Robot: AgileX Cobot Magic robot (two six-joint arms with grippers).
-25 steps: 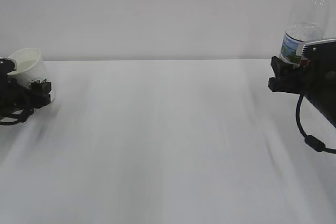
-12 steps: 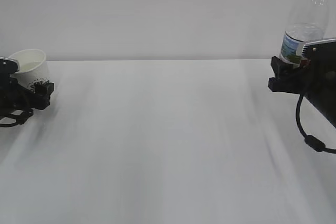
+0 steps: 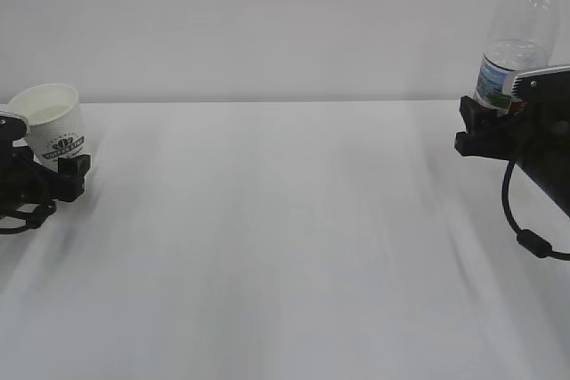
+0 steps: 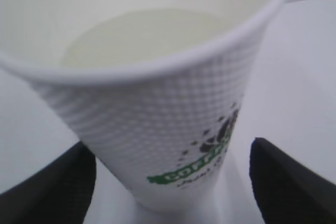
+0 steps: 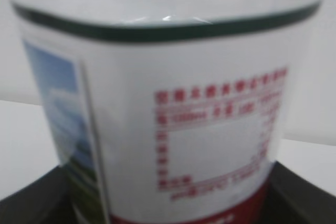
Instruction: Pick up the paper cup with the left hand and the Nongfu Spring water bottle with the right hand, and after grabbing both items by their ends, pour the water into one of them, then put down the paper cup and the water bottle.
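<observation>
Black left gripper [image 3: 40,180] on the white table [image 3: 285,238] flanks the white dimpled paper cup [image 3: 55,126]; the right [image 3: 485,126] clamps the clear ribbed water bottle [image 3: 521,28]. Left wrist: fingers [image 4: 286,182] spread clear of the upright cup [image 4: 157,114]. Right wrist: fingers [image 5: 307,192] press the bottle label [image 5: 184,129]

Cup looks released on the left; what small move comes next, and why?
Probably back the left tool straight away from the paper cup. Its fingers stand apart from the cup wall, and the cup stands upright on the table with water inside, so it mustn't be nudged.
</observation>
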